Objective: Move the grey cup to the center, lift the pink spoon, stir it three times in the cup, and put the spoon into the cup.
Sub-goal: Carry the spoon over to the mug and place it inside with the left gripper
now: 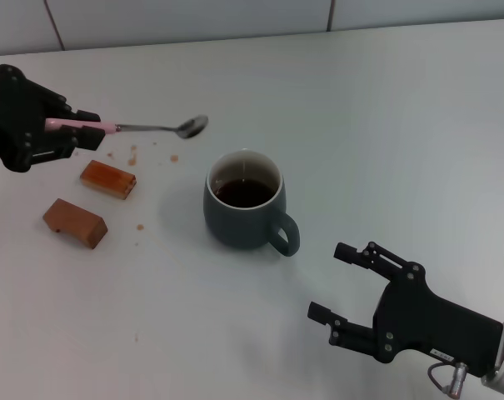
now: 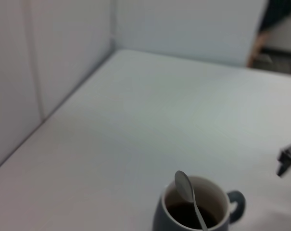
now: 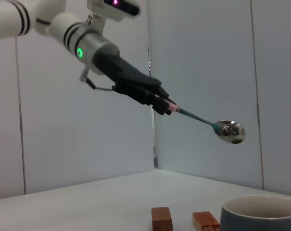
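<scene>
— Where is the cup at this moment?

— I see the grey cup (image 1: 244, 200) standing upright near the middle of the table (image 1: 385, 125), with dark liquid inside and its handle turned toward the right gripper (image 1: 345, 283).

— And the spoon?

— My left gripper (image 1: 83, 133) grasps the pink spoon (image 1: 143, 127) by its pink handle, fingers clenched on it. The spoon is in the air, almost level, with the metal bowl pointing toward the cup but to the left of the rim. From the right wrist view I see the spoon (image 3: 210, 123) well above the cup (image 3: 260, 213), not touching it.

— What does the right arm do?

— The right gripper hangs low in front of the cup, fingers released and spread, holding nothing.

— Something else on the table?

— Two wooden blocks (image 1: 89, 202) lie under the left gripper, with small crumbs (image 1: 133, 155) near them.
</scene>
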